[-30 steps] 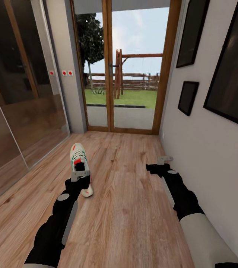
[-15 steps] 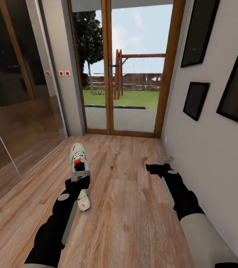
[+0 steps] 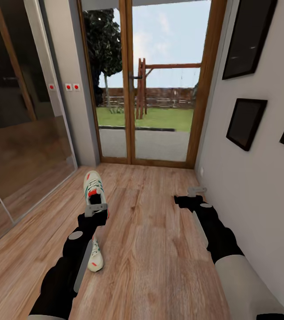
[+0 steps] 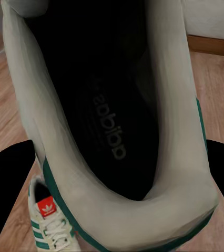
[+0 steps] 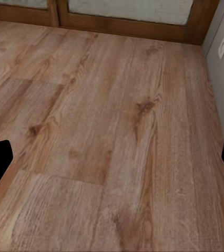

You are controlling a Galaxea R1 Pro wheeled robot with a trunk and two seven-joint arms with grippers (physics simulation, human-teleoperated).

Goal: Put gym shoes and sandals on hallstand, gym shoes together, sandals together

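The left claw [image 3: 96,209] is gripping 1 gym shoe [image 3: 92,186] aloft; the other shoe [image 3: 95,257] is lying on the corridor floor [image 3: 155,249]. The right claw [image 3: 190,195] is gaping empty. Racking not yet begun.

Head view faces down corridor toward glass door [image 3: 153,89]; wrist views close, sharing floor [image 5: 112,131].

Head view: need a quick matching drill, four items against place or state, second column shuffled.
1. upper gym shoe
2. lower gym shoe
3. right hand
4. glass door

A. open, holding nothing
B. lying on the corridor floor
C. gripped in the left hand
D. at the corridor's far end

Pairs: 1-C, 2-B, 3-A, 4-D.
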